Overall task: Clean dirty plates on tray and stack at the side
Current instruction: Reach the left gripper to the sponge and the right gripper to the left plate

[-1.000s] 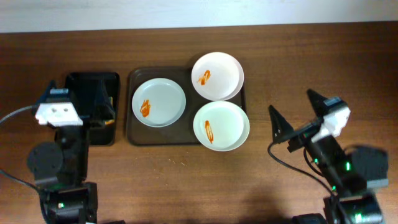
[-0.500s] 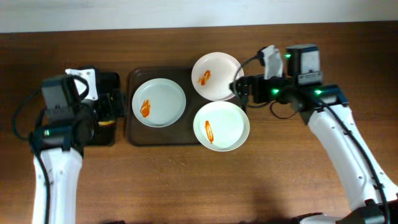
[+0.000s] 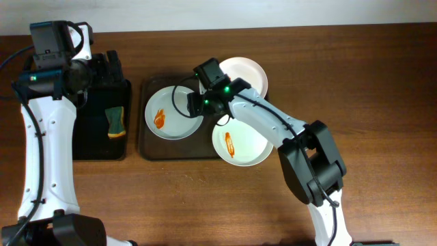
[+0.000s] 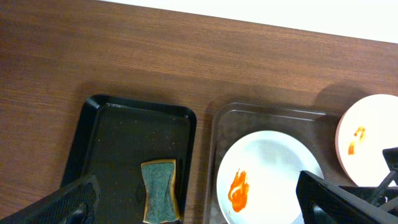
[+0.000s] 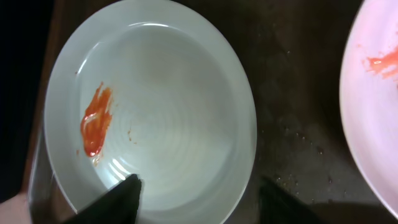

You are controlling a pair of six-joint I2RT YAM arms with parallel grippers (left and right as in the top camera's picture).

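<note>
Three white plates with orange-red smears lie on the dark brown tray (image 3: 145,147): a left plate (image 3: 174,121), a far right plate (image 3: 247,72) and a near right plate (image 3: 247,140). My right gripper (image 3: 195,104) is open low over the left plate's right rim. In the right wrist view its fingers (image 5: 199,199) straddle that rim of the plate (image 5: 155,106), one over the plate, one over the tray (image 5: 298,93). My left gripper (image 3: 109,67) is open and empty above the far end of the black tray. The left wrist view shows the left plate (image 4: 267,174) off to the right.
A smaller black tray (image 3: 92,137) left of the brown tray holds a green and yellow sponge (image 3: 116,121), also in the left wrist view (image 4: 160,190). The far right plate's edge shows in the right wrist view (image 5: 379,93). Bare wood table (image 3: 355,82) lies around.
My right arm has swung from the right side across the tray to the left plate. My left arm has lowered and moved toward the back over the black tray.
</note>
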